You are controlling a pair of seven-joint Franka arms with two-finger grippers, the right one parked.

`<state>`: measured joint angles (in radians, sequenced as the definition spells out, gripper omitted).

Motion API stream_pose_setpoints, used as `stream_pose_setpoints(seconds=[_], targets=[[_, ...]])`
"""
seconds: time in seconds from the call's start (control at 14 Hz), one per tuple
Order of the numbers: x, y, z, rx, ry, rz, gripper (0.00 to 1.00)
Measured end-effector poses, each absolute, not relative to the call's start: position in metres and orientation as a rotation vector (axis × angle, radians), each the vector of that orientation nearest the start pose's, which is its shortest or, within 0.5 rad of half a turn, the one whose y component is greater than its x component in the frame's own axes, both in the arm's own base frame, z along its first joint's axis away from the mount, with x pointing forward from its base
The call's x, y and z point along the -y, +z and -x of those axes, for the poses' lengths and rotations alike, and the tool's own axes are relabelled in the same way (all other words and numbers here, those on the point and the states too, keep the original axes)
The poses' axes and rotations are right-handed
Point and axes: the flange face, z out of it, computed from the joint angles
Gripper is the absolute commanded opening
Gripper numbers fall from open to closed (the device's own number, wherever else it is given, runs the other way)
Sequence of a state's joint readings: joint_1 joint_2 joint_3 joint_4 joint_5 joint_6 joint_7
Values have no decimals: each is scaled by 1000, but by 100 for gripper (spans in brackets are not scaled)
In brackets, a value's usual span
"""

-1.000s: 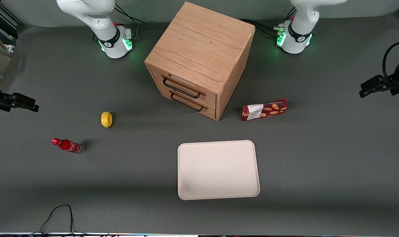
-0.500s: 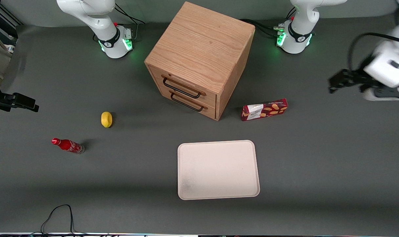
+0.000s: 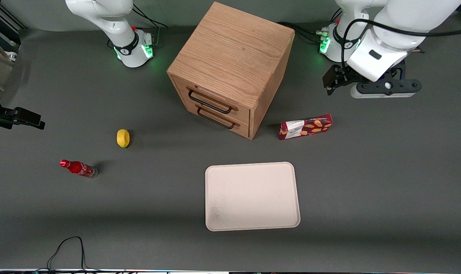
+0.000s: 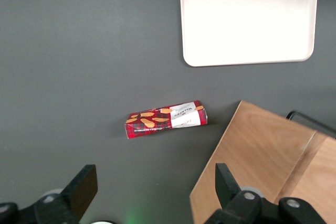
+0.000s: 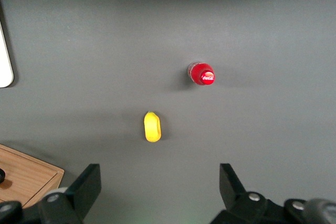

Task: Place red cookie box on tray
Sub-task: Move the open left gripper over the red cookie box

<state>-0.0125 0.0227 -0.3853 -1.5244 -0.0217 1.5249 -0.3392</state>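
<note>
The red cookie box (image 3: 306,126) (image 4: 165,119) lies flat on the grey table beside the wooden drawer cabinet, its white panel toward the cabinet. The cream-white tray (image 3: 252,196) (image 4: 247,17) lies bare, nearer to the front camera than the box. My left gripper (image 3: 335,80) (image 4: 155,187) hovers above the table, farther from the front camera than the box and close to its own arm base. It stands open with nothing between its black fingers (image 4: 84,190), well apart from the box.
A wooden two-drawer cabinet (image 3: 230,64) (image 4: 257,166) stands mid-table, both drawers shut. A yellow lemon (image 3: 123,137) (image 5: 152,126) and a small red soda bottle (image 3: 78,168) (image 5: 201,74) lie toward the parked arm's end of the table.
The left arm has swung in from the table's edge toward the cabinet, and its gripper now hangs near the box. The box, the tray and everything else have stayed put.
</note>
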Motion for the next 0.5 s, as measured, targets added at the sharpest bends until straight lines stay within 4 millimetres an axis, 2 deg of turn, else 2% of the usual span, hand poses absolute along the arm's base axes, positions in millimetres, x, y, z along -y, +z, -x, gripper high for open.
stream_pose_setpoints(seconds=[0.14, 0.36, 0.5], targets=[[211, 619, -521, -279, 88, 3150, 100], [209, 600, -528, -460, 168, 3128, 100], [210, 585, -530, -673, 221, 3091, 100]])
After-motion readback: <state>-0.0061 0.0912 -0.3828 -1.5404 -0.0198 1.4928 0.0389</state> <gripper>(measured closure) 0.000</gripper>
